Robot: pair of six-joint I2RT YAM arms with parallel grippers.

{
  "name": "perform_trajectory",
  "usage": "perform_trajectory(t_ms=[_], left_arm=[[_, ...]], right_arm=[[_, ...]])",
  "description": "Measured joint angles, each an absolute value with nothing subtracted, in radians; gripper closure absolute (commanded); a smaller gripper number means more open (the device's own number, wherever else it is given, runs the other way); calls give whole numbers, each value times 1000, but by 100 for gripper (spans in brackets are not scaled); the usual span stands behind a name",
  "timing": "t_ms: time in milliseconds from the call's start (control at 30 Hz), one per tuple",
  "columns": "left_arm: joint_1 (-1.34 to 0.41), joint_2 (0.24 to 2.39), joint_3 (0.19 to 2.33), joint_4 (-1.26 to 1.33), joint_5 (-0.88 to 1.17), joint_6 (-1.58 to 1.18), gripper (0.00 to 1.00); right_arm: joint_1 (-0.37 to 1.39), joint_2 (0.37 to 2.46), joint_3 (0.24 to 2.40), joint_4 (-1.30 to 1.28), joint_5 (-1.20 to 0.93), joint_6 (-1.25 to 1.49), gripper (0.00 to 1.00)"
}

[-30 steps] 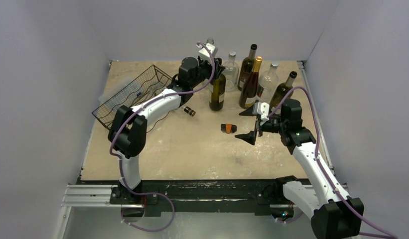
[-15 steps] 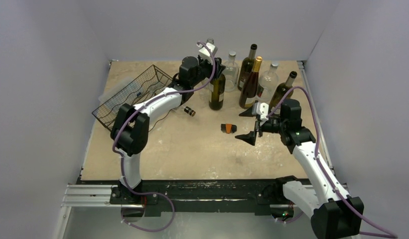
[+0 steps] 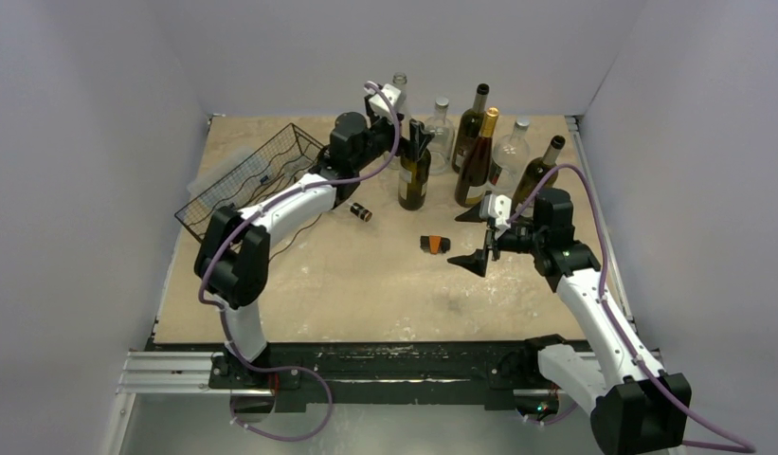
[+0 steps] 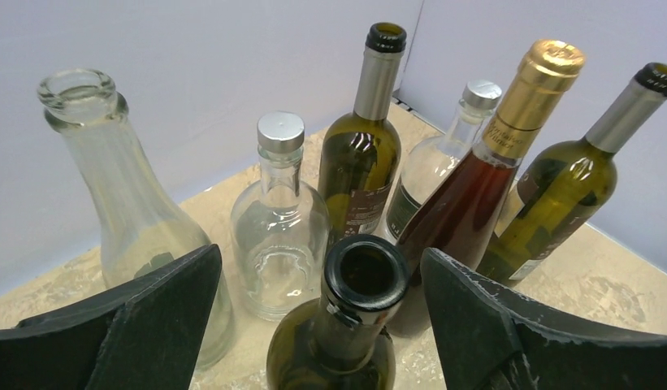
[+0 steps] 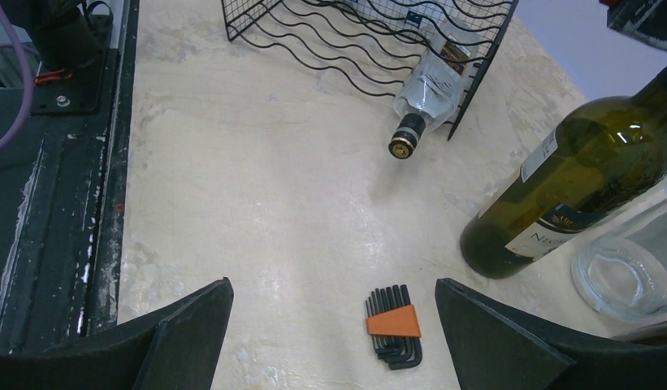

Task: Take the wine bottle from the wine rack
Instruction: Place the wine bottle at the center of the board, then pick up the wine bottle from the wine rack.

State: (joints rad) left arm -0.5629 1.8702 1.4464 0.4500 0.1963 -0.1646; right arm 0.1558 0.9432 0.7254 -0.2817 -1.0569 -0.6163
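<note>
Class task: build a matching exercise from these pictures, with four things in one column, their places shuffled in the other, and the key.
Things
1. rack
2. hex keys
3. gold-topped bottle
4. leftmost green bottle

Places
A. upright between the open left pincer's fingers, clear of both
B. by the table's left edge, a clear bottle lying in it
C. upright among the back bottles
D. flat on the table, ahead of the open right pincer

Pairs: 1-B, 2-D, 3-C, 4-A
</note>
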Motion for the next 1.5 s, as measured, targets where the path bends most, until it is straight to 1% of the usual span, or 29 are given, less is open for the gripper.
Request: perform_trajectory(t_ms=[400,900,1200,1500], left_arm=[[-563,1682,1368,403,197,-174,0],[-544,1516,1359,191,213,-199,0],[-514,1300,1278,48,195,-228,0],[-502,1090,1191,-171,131,-215,0]], right_arm=[[147,948,725,-284,-1056,-622,1],[128,956,725,-291,-1057,-635,1],[117,954,725,-331,-1059,-688,1],[117,933,726,-407,-1055,-791,1]])
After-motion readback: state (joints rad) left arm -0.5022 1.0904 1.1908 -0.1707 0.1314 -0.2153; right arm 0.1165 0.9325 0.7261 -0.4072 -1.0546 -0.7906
